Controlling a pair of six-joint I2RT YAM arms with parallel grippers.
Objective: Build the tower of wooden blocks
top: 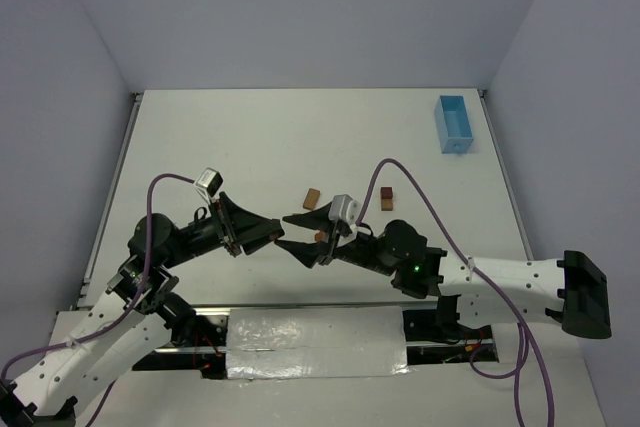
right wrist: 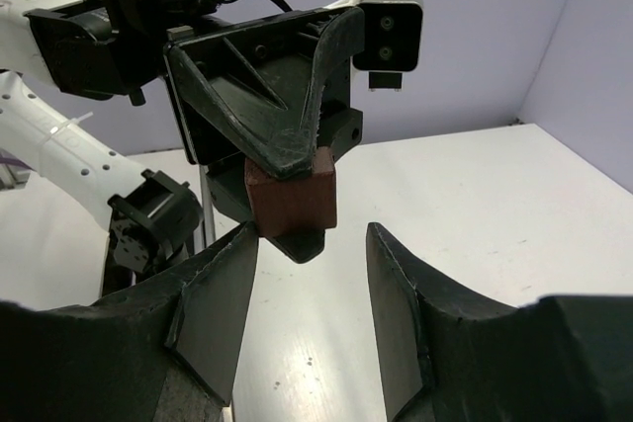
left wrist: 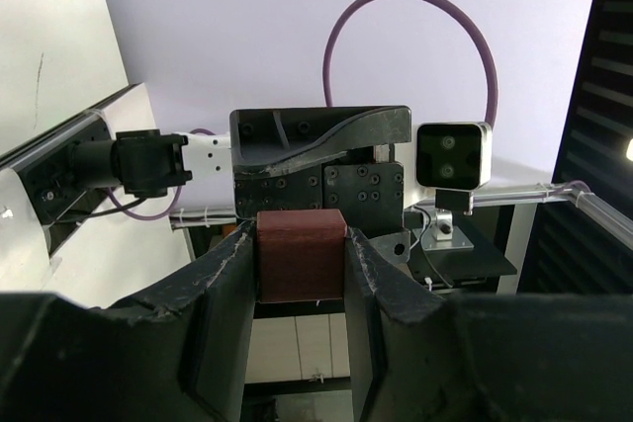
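Observation:
My left gripper (left wrist: pixel 300 236) is shut on a dark brown wooden block (left wrist: pixel 301 254), one finger flat against each side. It holds the block in the air above the table's near middle, tip to tip with my right gripper (top: pixel 282 230). In the right wrist view the same block (right wrist: pixel 292 200) hangs in the left gripper (right wrist: pixel 287 116) just past my right gripper (right wrist: pixel 314 234). The right gripper's jaws stand open and wider than the block, with its left fingertip (right wrist: pixel 237 244) close to the block's lower corner. An orange-tan block (top: pixel 313 197) and a brown block (top: pixel 386 197) lie flat and apart on the table.
A light blue rectangular tray (top: pixel 455 124) stands at the far right of the white table (top: pixel 250 137). Grey walls enclose the table on three sides. Both arms' purple cables loop above the near edge.

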